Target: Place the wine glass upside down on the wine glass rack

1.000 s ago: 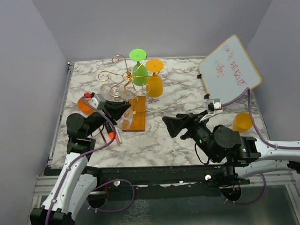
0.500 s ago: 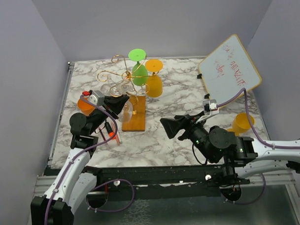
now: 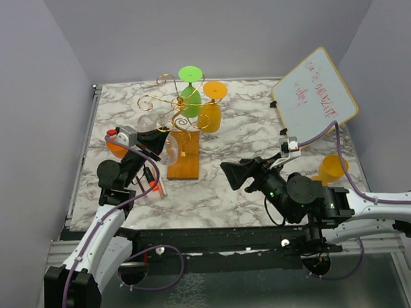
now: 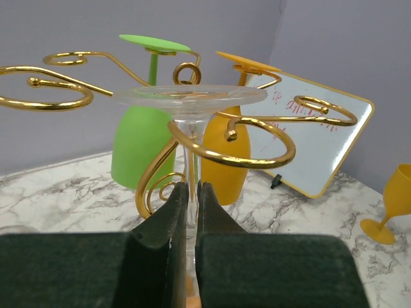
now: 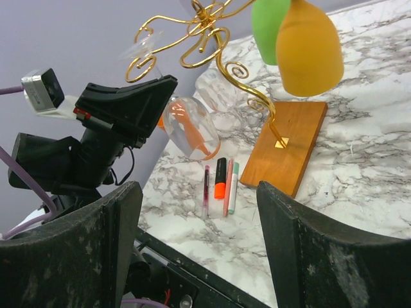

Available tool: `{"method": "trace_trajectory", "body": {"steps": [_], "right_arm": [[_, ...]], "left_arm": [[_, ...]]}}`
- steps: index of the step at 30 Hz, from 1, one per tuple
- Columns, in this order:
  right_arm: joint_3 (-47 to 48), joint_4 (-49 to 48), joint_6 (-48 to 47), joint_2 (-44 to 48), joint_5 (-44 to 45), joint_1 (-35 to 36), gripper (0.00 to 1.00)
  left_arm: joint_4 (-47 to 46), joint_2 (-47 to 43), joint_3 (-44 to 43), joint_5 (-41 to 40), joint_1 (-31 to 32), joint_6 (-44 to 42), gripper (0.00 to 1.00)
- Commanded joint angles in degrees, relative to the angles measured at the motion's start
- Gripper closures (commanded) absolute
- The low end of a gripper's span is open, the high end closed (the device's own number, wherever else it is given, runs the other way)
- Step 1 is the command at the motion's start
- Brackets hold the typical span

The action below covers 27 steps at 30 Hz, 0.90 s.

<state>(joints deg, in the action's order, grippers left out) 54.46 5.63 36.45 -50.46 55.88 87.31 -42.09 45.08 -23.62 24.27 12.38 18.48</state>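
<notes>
Now left gripper (image 4: 191,190) pinches one clear wine glass (image 4: 189,96); right gripper (image 3: 228,175) spread; two glasses (image 4: 138,144) on rack (image 3: 183,165)

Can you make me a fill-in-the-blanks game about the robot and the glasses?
The left hand pinches the clear wine glass by its ____.
The green glass and the orange glass hang ____ down on the wine glass rack.
The right hand is wide ____, holding nothing.
Missing words: stem, upside, open.
</notes>
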Motion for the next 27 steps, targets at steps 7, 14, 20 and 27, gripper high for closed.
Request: {"method": "trace_trajectory", "body": {"steps": [7,14,20,27], "right_arm": [[-1.1,2.4,3.3,1.6,1.6,-0.1,0.24],[-1.1,3.1,3.6,2.0,1.7,-0.1,0.24],[-1.1,3.2,3.6,1.9,1.8,0.0,0.24],[-1.4,4.5,5.1,3.3,2.7,0.0,0.24]], "left_arm": [[-5.4,1.2,-2.0,-3.8,0.0,0.7,1.00],[-5.7,-3.5,0.4,-9.4,0.0,0.3,1.00],[-5.6,-5.7,1.1,-6.1,-0.1,1.4,1.00],[-5.6,-10.1,3.4,-4.2,-0.1,2.3,1.00]]}}
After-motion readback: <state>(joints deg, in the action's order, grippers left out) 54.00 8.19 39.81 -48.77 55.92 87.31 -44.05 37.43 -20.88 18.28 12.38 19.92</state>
